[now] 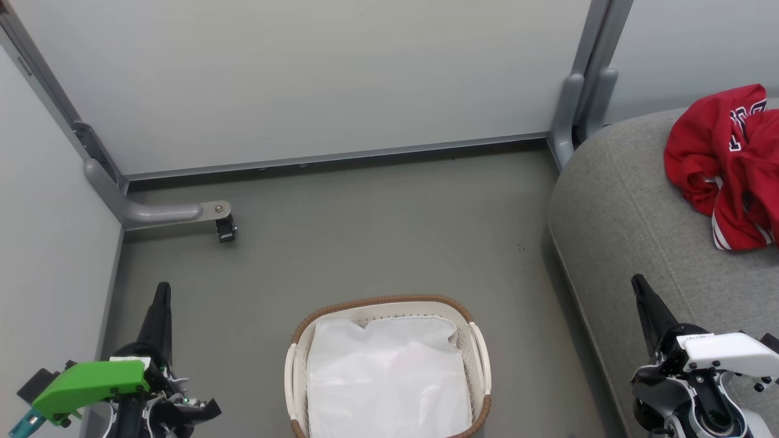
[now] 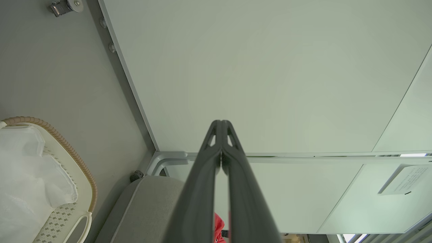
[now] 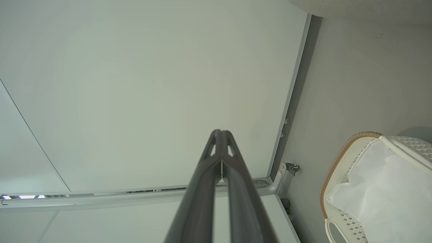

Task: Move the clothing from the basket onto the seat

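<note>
Red jerseys point(image 1: 727, 164) with white trim lie crumpled on the grey sofa point(image 1: 621, 207) at the right; a sliver of the red fabric point(image 2: 218, 226) shows between my left fingers in the left wrist view. The white basket point(image 1: 479, 340) with a brown woven rim stands on the floor at bottom centre, holding just a plain white sheet point(image 1: 386, 377). My left gripper point(image 1: 162, 291) is shut and empty, left of the basket. My right gripper point(image 1: 638, 283) is shut and empty, over the sofa's front edge. The basket point(image 2: 77, 162) point(image 3: 334, 165) appears in both wrist views.
Pale partition walls point(image 1: 304, 79) close off the back and the left side. A grey metal foot with a caster point(image 1: 224, 226) juts onto the floor at the back left. Another grey post point(image 1: 572, 115) stands between wall and sofa.
</note>
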Motion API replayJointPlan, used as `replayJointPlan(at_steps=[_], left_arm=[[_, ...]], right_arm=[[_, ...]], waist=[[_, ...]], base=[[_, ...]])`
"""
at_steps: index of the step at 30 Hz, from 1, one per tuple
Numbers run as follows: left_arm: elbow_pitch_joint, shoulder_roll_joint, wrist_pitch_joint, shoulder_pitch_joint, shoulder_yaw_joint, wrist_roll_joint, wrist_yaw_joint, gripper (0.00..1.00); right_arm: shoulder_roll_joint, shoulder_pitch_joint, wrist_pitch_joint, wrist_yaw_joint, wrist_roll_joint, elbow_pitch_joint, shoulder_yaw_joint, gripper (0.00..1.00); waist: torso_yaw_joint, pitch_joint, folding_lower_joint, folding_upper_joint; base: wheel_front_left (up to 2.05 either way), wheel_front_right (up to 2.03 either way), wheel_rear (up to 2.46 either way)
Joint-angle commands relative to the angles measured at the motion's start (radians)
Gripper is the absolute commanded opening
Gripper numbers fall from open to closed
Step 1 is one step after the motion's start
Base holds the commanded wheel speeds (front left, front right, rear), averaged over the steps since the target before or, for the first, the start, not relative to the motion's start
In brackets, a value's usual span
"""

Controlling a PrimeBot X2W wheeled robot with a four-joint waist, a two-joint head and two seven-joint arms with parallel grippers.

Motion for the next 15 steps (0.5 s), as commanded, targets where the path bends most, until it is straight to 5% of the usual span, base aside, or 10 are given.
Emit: replayJointPlan(at_steps=[1, 15], left_arm=[[-0.001, 0.002, 0.005, -0.01, 0.002, -0.004, -0.005, 0.0], [-0.001, 0.002, 0.005, -0.01, 0.002, -0.005, -0.005, 0.0]], right_arm=[[-0.006, -0.007, 0.003, 0.0, 0.004, -0.004, -0.002, 0.0], [-0.006, -0.007, 0.003, 0.0, 0.004, -0.004, -0.002, 0.0]], waist=[[0.0, 0.0, 0.0, 0.0], [0.0, 0.0, 0.0, 0.0]], base=[[0.0, 0.0, 0.0], [0.0, 0.0, 0.0]])
